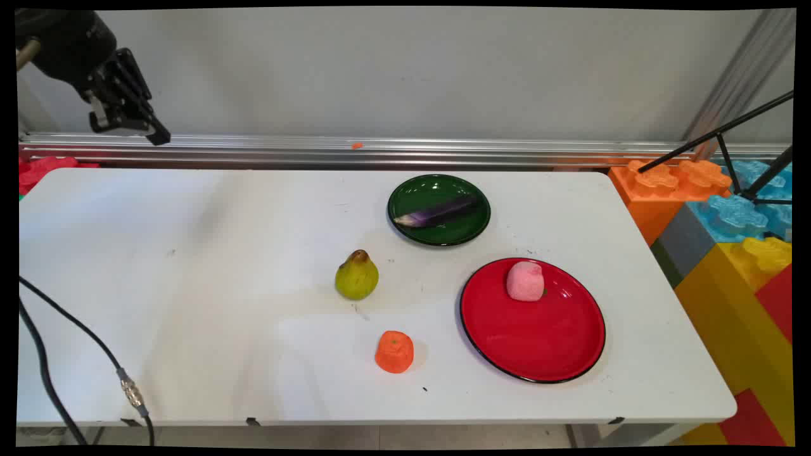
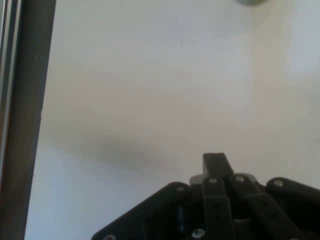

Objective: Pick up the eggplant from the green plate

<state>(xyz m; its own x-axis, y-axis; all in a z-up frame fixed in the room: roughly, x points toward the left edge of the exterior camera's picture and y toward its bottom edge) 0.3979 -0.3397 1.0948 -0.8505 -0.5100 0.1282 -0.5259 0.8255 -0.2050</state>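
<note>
Gripper (image 1: 155, 135) up high at far-left corner, above table (image 1: 158, 285) edge near the metal rail (image 1: 380, 149). Fingers look pressed together in hand view, one tip visible, nothing between them. Holding nothing, touching nothing. Hand cam sees mostly bare tabletop w/ gripper shadow.

All objects well apart from it, mid/right of table: pear (image 1: 357, 275) upright, orange fruit (image 1: 394, 351) nearer the front edge. Green plate (image 1: 412, 193) farther back w/ purple eggplant (image 1: 437, 212) lying on it. Red plate (image 1: 538, 342) front-right, pink fruit (image 1: 525, 281) on its far rim area. Big coloured blocks (image 1: 728, 215) beside table at right. Black cable (image 1: 70, 354) across front-left.
</note>
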